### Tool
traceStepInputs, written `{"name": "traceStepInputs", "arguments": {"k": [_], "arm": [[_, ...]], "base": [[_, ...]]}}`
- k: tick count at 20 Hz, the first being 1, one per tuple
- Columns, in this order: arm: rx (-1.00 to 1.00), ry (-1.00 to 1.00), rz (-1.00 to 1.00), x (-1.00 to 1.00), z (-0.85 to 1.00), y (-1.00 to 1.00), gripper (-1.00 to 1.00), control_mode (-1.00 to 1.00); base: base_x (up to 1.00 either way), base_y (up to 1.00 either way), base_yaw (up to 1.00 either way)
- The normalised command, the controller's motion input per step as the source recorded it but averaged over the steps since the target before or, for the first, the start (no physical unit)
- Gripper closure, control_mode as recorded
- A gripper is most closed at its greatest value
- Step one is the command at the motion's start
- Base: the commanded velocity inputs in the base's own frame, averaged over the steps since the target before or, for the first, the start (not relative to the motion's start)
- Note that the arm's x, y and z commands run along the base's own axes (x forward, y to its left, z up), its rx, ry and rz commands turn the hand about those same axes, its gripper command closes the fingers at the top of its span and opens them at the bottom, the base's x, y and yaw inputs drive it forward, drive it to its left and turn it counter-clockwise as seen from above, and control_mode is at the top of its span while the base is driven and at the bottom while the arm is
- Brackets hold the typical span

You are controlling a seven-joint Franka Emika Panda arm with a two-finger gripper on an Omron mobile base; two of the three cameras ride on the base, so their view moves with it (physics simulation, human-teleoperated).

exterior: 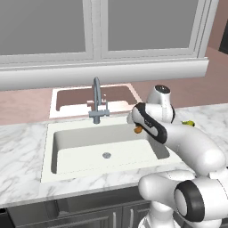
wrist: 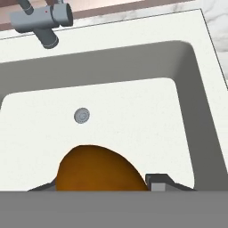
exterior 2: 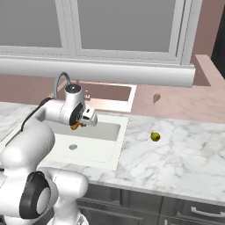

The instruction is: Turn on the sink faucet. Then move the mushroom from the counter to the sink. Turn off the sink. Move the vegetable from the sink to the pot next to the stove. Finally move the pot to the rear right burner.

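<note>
My gripper [exterior: 137, 129] is shut on the mushroom [exterior: 138, 130], an orange-brown rounded lump that hangs over the right side of the white sink [exterior: 89, 153]. The hand view looks straight down: the mushroom [wrist: 95, 169] sits between my fingertips above the basin floor [wrist: 133, 116], and the drain [wrist: 81, 115] lies just beyond it. The grey faucet [exterior: 97, 100] stands at the sink's back rim, to the left of my hand, and its spout [wrist: 42, 20] points over the basin. In the right base view the mushroom [exterior 2: 77, 126] shows under my wrist. The pot and the stove are out of view.
A small yellow-green fruit [exterior 2: 155, 136] lies on the marble counter right of the sink. Its brown reflection shows in the pink wall behind it. The sink's reflection shows in the pink wall behind the faucet, below the window sill.
</note>
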Motion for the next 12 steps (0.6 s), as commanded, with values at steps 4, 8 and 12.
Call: {"name": "traceStepInputs", "arguments": {"k": [4,8,12], "arm": [[0.00,0.00,0.00,0.00,0.00,0.00,1.00,-1.00],[0.00,0.00,0.00,0.00,0.00,0.00,1.00,-1.00],[0.00,-0.01,-0.03,-0.05,0.00,0.00,1.00,-1.00]], "base": [[0.00,0.00,0.00],[0.00,0.00,0.00],[0.00,0.00,0.00]]}}
